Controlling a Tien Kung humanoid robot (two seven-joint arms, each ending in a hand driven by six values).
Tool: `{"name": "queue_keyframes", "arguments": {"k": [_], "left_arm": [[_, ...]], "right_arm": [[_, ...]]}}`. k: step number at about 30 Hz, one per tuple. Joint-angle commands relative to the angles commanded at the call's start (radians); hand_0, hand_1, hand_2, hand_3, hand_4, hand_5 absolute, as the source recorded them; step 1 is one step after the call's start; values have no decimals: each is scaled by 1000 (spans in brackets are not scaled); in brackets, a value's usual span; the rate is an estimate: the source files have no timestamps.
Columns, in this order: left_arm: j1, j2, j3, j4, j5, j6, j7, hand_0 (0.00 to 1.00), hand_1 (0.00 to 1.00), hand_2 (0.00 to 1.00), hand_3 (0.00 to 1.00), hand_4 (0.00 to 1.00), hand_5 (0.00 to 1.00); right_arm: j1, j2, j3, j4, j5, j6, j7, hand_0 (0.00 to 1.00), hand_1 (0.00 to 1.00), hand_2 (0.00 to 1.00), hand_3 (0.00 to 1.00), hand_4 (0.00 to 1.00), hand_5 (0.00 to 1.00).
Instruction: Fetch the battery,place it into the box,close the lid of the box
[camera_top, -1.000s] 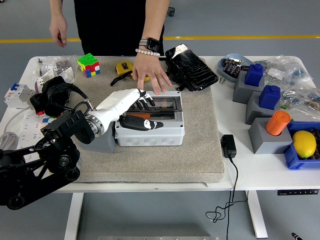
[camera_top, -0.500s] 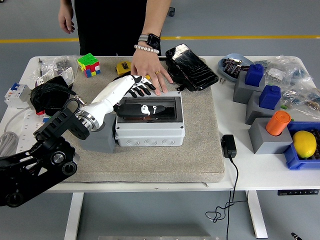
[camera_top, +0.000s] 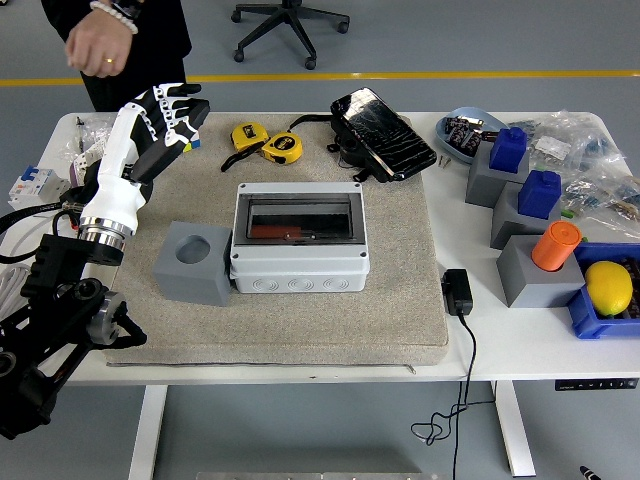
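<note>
Now the left hand (camera_top: 160, 125) is up in the upper left of the frame, above the table's (camera_top: 500, 340) far-left part, fingers (camera_top: 180, 110) extended and slightly apart, holding nothing. Its arm (camera_top: 60, 310) comes in from the lower left corner. Right hand not in view.

Box (camera_top: 299, 240) sits mid-frame on the grey mat (camera_top: 320, 320), lid (camera_top: 299, 217) down flat over the top. Through the lid's tinted window a dark shape with a reddish strip shows inside; can't tell for sure that it's the battery. A grey block (camera_top: 194, 262) with a round hole touches the box's left side.

Behind the box, at the mat's far edge: two yellow tape measures (camera_top: 266, 141) side by side, and a black pouch (camera_top: 381, 134) to their right. Black adapter (camera_top: 457, 291) with its cable lies just off the mat's right edge.

Right side of frame: grey holders with blue blocks (camera_top: 524, 167), an orange cylinder (camera_top: 556, 245) on another grey holder, a lemon (camera_top: 609, 287) in a blue bin at the right edge.

Person at top left, behind the table; one hand (camera_top: 97, 42) is loosely curled, held in the air, clear of the table.
</note>
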Motion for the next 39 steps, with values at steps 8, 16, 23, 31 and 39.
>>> {"name": "queue_keyframes", "arguments": {"k": [8, 16, 23, 31, 39], "left_arm": [[49, 13, -103, -5, -130, -11, 21, 601, 631, 600, 617, 964, 530], [65, 37, -146, -6, -117, -17, 25, 603, 631, 601, 611, 964, 520], [83, 46, -165, -8, -113, -22, 30, 609, 630, 594, 604, 934, 481], [75, 54, -163, -1, -110, -26, 36, 614, 631, 594, 604, 934, 479], [71, 54, -181, -10, -100, -26, 36, 612, 631, 593, 605, 934, 478]], "right_arm": [[13, -7, -1, 1, -1, -2, -2, 569, 638, 646, 541, 868, 406], [27, -14, -24, -2, 5, -2, -4, 568, 638, 646, 541, 866, 406], [37, -17, -29, -2, 5, -3, -4, 569, 638, 646, 541, 866, 405], [44, -25, -37, -4, 8, -6, -5, 569, 638, 646, 541, 865, 405], [50, -30, -50, -6, 12, -8, -5, 569, 638, 646, 541, 865, 405]]}}
